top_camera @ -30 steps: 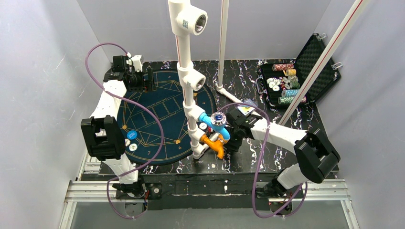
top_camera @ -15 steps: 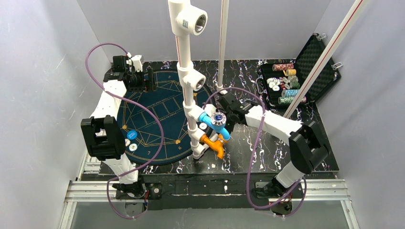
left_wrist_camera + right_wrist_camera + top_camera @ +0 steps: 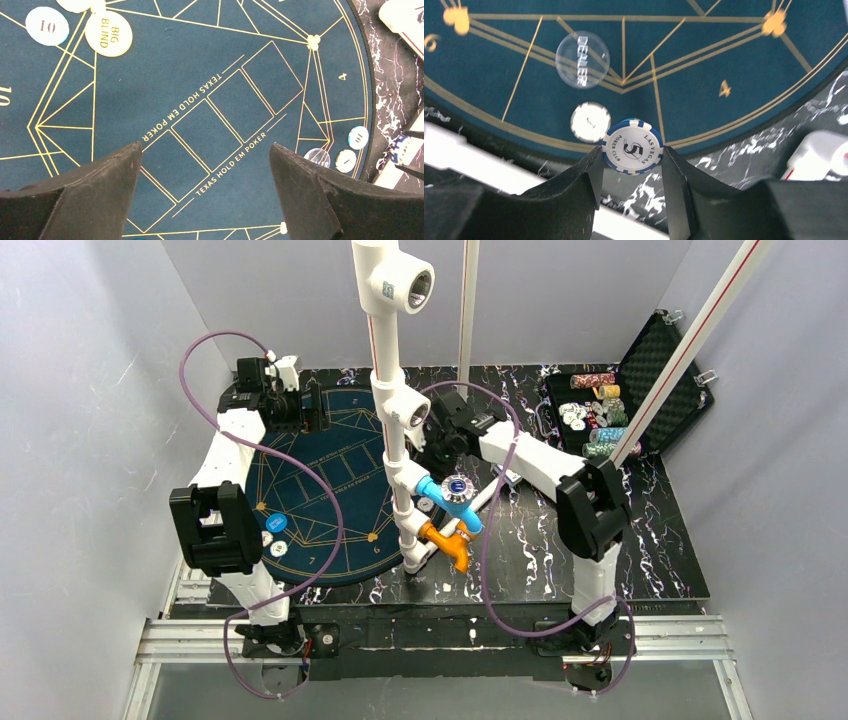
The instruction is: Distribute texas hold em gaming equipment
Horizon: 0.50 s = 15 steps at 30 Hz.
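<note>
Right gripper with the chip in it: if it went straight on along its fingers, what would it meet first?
Most likely the blue mat near its edge, just beside the small white chip. The held chip in the right gripper would touch down first. Depth is hard to judge.

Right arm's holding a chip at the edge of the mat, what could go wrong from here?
The right gripper pinches the blue-and-white chip only by its rim, so it could slip or roll on release. The white chip and dealer button lie close by and could get knocked. The right arm is close to the white pipe post and might brush it.
</note>
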Tool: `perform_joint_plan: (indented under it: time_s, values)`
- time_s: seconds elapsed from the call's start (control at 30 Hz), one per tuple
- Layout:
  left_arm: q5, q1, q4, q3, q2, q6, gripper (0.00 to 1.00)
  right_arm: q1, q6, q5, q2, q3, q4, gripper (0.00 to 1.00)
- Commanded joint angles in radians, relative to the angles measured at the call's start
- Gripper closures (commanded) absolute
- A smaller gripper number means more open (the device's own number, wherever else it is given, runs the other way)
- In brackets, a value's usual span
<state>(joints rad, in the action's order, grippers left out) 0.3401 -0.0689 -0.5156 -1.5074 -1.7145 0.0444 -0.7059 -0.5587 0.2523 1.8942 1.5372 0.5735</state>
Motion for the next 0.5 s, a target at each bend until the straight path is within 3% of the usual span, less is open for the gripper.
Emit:
perform_joint_plan:
  time_s: [0.0, 0.2, 0.47]
  values:
    - [0.038, 0.003, 0.013, 0.025, 0.008, -0.011, 0.02, 0.005, -0.004, 0.065, 0.1, 0.175, -0.032, 0.71]
    - [0.04, 0.001, 0.03, 0.034, 0.003, -0.012, 0.02, 0.005, 0.028, 0.132, 0.249, 0.364, -0.034, 0.71]
    - [0.045, 0.0, 0.029, 0.039, -0.008, -0.002, 0.02, 0.002, 0.08, 0.204, 0.385, 0.49, -0.086, 0.71]
